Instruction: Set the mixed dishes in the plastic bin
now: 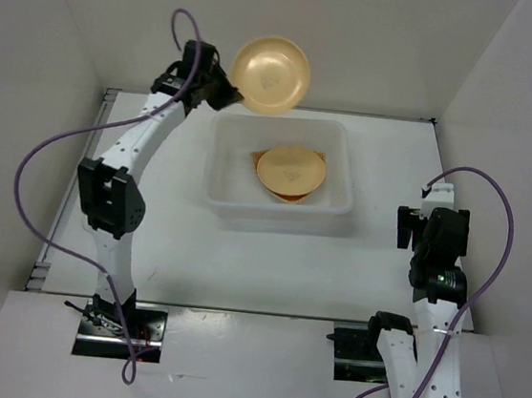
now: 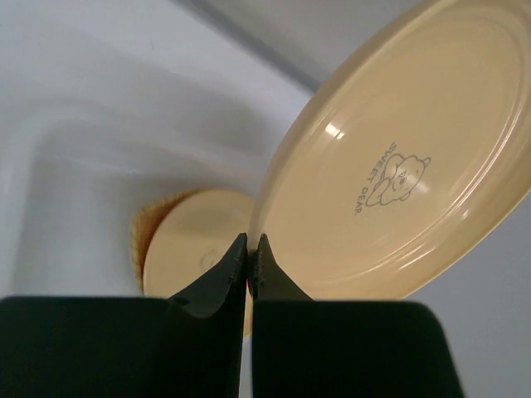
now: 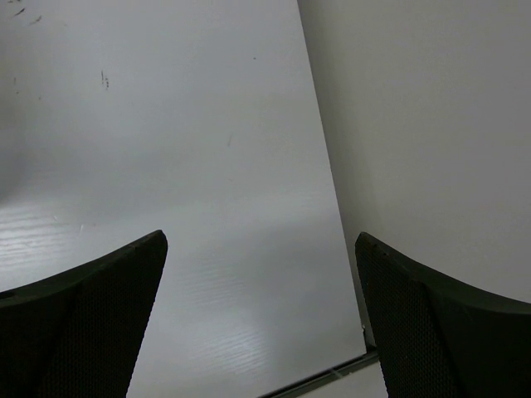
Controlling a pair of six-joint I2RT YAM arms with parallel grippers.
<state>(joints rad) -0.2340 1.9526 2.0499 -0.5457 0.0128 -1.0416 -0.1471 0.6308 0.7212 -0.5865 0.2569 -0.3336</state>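
1. The raised plate (image 1: 270, 75) (image 2: 398, 166), round and pale orange with a small "SWEET BEAR" print, is hanging tilted in the air above the far left corner of the plastic bin (image 1: 274, 215) (image 2: 75, 166), its rim pinched by the left hand (image 1: 223, 89) (image 2: 251, 247).
2. The second plate (image 1: 290, 169) (image 2: 195, 245), the same colour, is lying face up inside the bin, resting on the basket dish (image 1: 255, 159) (image 2: 145, 225).
3. The basket dish, tan and ribbed, is sitting on the bin's floor, its edges poking out from under that plate.
4. The bin, translucent white with rounded corners, is standing upright on the table (image 1: 238, 273).
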